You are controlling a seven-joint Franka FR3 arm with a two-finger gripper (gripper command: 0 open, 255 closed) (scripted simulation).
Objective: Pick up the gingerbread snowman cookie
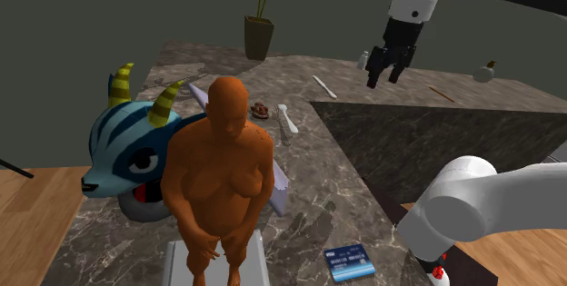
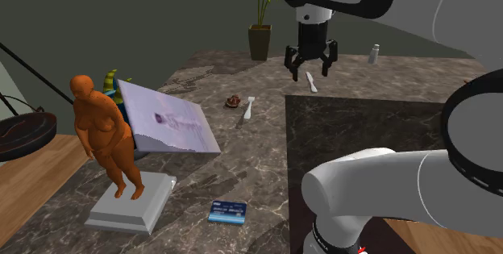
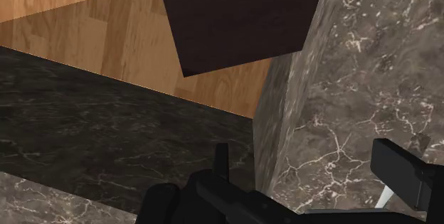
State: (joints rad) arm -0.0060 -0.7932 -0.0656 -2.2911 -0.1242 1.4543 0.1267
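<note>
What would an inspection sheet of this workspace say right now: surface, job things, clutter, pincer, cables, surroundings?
Surface: dark veined stone counter, with a darker section next to it.
Job's things: small brown cookie lying mid-counter beside a white bone-shaped piece, untouched.
Clutter: orange human statue on a grey base, blue horned animal head, blue card, white utensil, shaker.
Grippers: pincer open, empty, raised above the counter, away from the cookie.
Cables: nothing seen.
Surroundings: potted plant at the counter's far end, wooden floor, dark wall.
</note>
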